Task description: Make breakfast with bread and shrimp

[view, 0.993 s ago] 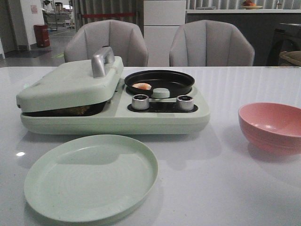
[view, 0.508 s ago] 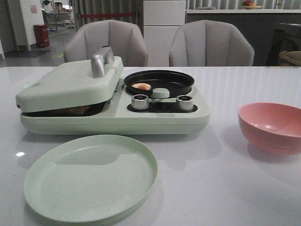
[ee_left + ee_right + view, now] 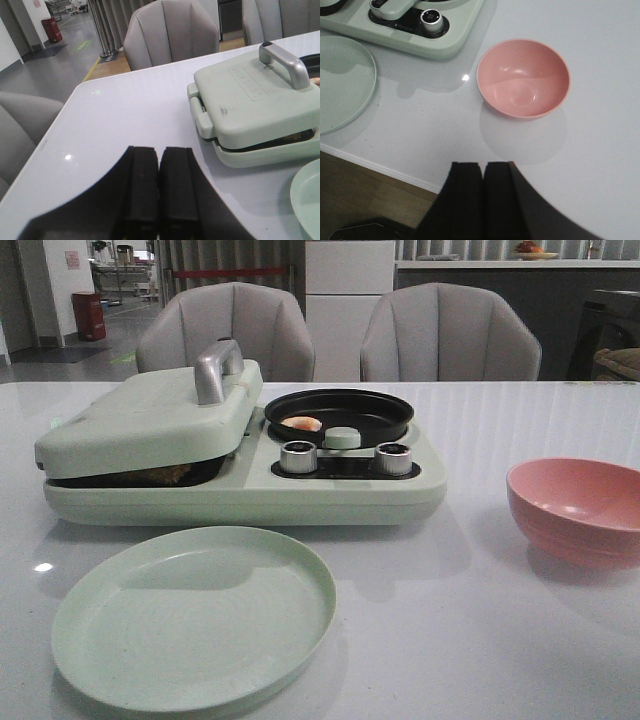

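A pale green breakfast maker [image 3: 240, 490] stands on the white table. Its sandwich lid [image 3: 150, 425] with the silver handle [image 3: 216, 368] is down, resting slightly ajar on brown bread [image 3: 160, 476], which shows only as a thin strip in the gap. The shrimp [image 3: 302, 423] lies in the round black pan [image 3: 340, 412]. My left gripper [image 3: 159, 150] is shut and empty, over the table's left part, apart from the maker [image 3: 255, 110]. My right gripper [image 3: 483, 164] is shut and empty at the table's front edge, near the pink bowl [image 3: 523, 78]. Neither gripper shows in the front view.
An empty pale green plate [image 3: 193, 615] lies in front of the maker. An empty pink bowl [image 3: 578, 510] stands at the right. Two silver knobs [image 3: 297, 456] sit on the maker's front. Two grey chairs [image 3: 225, 330] stand behind the table.
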You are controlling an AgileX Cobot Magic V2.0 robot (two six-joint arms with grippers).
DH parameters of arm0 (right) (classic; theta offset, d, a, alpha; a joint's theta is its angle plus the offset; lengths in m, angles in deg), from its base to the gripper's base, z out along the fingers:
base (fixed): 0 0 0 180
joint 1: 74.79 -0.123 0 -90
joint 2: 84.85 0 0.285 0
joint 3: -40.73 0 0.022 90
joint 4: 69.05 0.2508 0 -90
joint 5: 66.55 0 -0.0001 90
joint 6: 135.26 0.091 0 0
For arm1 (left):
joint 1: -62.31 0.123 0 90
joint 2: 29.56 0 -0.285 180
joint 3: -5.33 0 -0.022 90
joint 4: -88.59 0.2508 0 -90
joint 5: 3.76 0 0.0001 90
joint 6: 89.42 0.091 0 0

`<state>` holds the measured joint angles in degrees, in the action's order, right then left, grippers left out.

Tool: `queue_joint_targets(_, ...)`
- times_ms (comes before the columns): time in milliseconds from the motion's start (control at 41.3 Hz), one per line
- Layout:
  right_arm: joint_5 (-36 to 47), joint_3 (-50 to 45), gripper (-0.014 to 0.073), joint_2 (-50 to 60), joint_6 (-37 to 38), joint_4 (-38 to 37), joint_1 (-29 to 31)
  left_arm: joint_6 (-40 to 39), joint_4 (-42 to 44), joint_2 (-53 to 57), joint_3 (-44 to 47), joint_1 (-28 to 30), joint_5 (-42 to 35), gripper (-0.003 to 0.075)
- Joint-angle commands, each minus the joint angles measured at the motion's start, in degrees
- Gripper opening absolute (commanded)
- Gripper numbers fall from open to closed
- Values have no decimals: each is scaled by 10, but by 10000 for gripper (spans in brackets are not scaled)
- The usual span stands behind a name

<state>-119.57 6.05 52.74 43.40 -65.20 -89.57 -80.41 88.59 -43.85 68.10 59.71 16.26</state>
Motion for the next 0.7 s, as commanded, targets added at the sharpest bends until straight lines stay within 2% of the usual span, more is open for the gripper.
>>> queue_joint_targets(0, 40, 15, 15, 0, 0, -3, 0, -7, -25, 22, 20, 8, -85, 101)
queue_joint_targets(363, 40, 15, 15, 0, 0, -3, 0, -9, -25, 53, 108, 8, -224, 101)
queue_joint_targets(581, 38, 15, 15, 0, 0, -3, 0, -93, 13, 82, 146, 29, -227, 104)
queue_joint_targets(678, 37, 15, 15, -1, 0, -3, 0, -104, 17, 82, 161, 37, -234, 104)
